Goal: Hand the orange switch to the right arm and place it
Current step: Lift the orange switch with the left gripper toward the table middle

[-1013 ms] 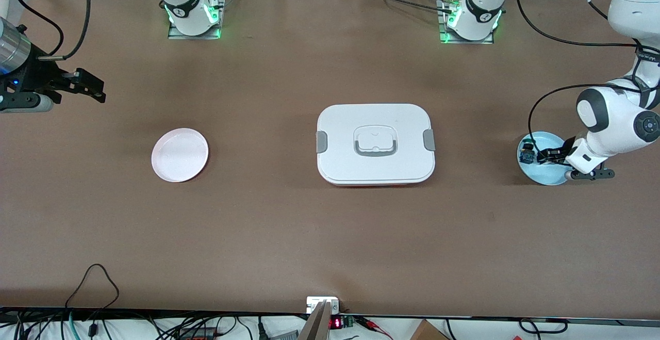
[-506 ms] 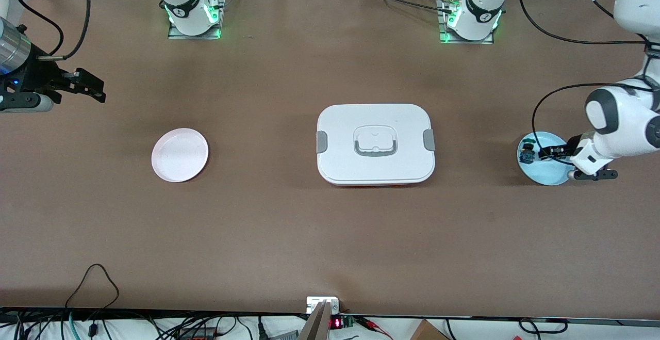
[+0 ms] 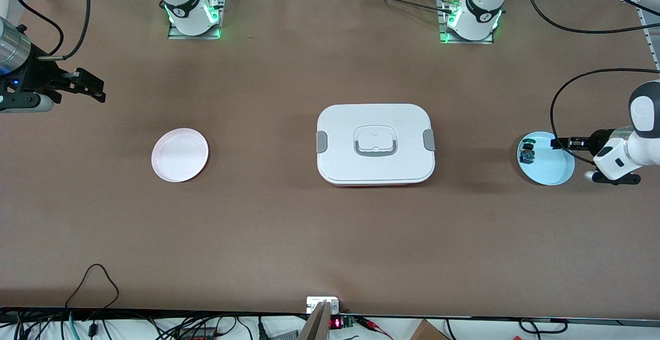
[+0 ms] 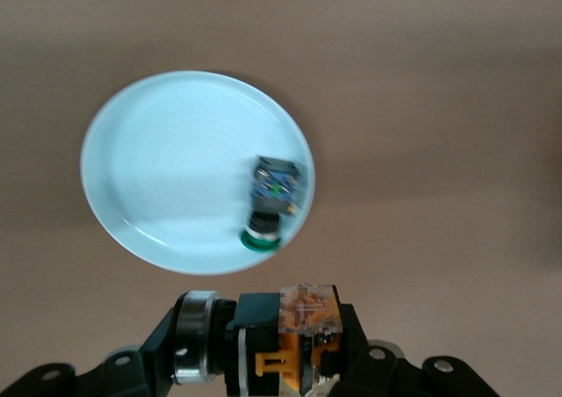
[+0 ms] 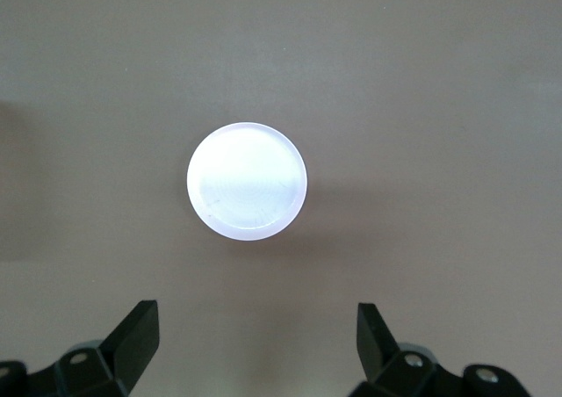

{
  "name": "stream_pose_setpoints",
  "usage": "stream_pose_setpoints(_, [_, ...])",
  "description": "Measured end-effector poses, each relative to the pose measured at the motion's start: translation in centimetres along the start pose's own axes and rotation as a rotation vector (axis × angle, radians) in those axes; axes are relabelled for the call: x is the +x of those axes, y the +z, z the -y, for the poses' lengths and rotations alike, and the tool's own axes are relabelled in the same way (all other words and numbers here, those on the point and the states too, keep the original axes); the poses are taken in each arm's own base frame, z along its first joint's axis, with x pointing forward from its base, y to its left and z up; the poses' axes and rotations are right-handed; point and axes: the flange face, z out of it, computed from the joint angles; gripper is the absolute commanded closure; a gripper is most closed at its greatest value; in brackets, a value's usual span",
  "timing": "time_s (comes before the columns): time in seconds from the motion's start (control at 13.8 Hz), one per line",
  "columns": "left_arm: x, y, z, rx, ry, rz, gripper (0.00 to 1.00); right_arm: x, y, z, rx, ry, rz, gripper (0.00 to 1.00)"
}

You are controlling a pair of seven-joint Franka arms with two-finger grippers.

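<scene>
Left tool (image 4: 281, 362) grips stubby orange switch (image 4: 303, 331); right tool (image 5: 255, 344) spread, waiting.

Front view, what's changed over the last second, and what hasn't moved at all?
The left gripper, shut on the orange switch, has lifted it out of the light blue plate and pulled back toward the left arm's end of the table. The green switch stays in that plate. The right gripper waits open; the pink plate and white lidded box are unmoved.
</scene>
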Motion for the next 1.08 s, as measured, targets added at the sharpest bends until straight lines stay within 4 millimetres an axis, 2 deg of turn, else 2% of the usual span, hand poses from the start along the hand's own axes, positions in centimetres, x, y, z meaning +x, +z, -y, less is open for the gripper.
stream_pose_setpoints(0.14, [-0.2, -2.2, -3.6, -0.021, 0.063, 0.054, 0.88, 0.0, 0.0, 0.1, 0.003, -0.002, -0.002, 0.0])
stream_pose_setpoints(0.29, [-0.5, -4.6, -8.4, -0.047, 0.148, 0.094, 0.87, 0.0, 0.0, 0.2, 0.005, -0.002, -0.003, 0.0])
stream_pose_setpoints(0.51, [-1.3, -7.3, -16.8, -0.084, 0.304, 0.115, 0.88, 0.1, -0.2, 0.2, 0.005, -0.002, -0.006, 0.0])
stream_pose_setpoints(0.65, [-2.1, -9.3, -22.8, -0.156, 0.412, 0.086, 0.89, 0.2, -0.7, 0.2, 0.005, -0.002, -0.017, 0.0])
stream_pose_setpoints(0.72, [-2.5, -10.1, -25.1, -0.22, 0.456, 0.068, 0.89, 0.3, -1.0, 0.2, 0.005, -0.002, -0.023, 0.0])
stream_pose_setpoints(1.01, [-3.9, -12.1, -31.6, -0.513, 0.674, 0.004, 0.91, 0.4, -1.7, 1.3, 0.009, -0.022, -0.036, 0.0])
stream_pose_setpoints(1.08, [-4.3, -12.5, -34.1, -0.537, 0.749, -0.042, 0.91, 0.4, -1.8, 1.8, 0.026, -0.025, -0.036, 0.0])
